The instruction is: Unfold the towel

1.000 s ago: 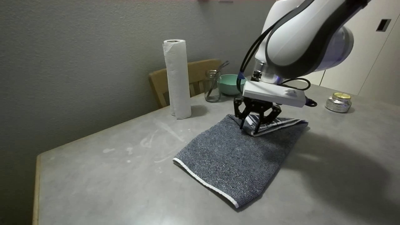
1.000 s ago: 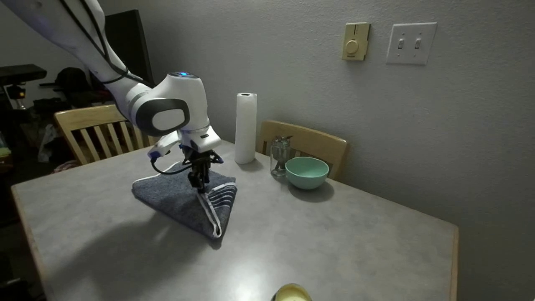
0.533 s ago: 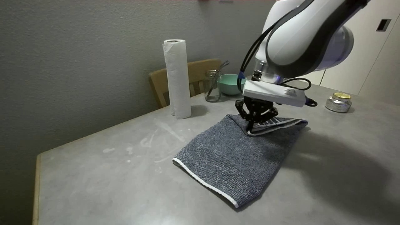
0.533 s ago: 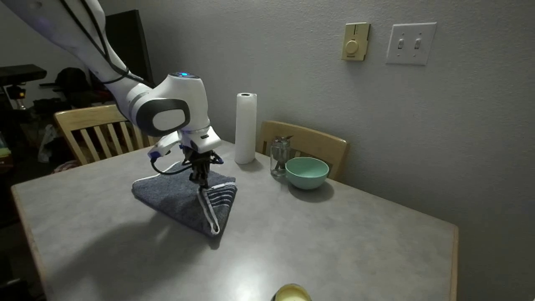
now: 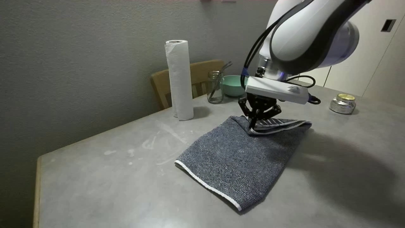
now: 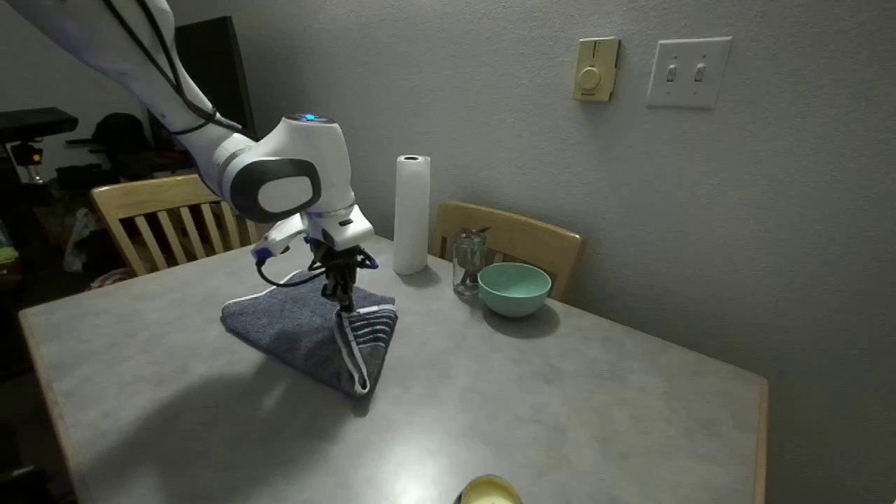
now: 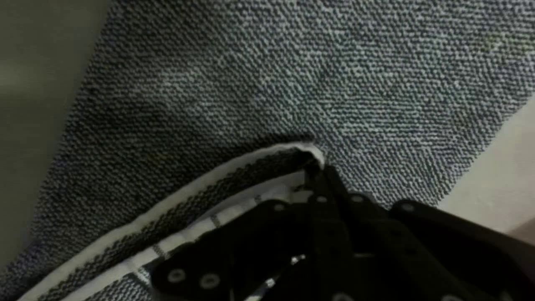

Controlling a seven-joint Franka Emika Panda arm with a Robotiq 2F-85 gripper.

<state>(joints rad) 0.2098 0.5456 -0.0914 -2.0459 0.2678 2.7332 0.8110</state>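
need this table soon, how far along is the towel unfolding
Looks done: the dark grey, white-edged terry towel lies spread on the mottled grey tabletop except for one striped flap. In hand: the black jaws are shut on that flap's white-trimmed corner. Left: the flap, folded over the top, probably needs turning back and flattening; any layers underneath are hidden.

Dim lt., tbl point(image 6: 483, 392) glare, wrist view dark

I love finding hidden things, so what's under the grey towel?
The towel lies on the table, which shows around its edges. If anything else is underneath, the cloth hides it.
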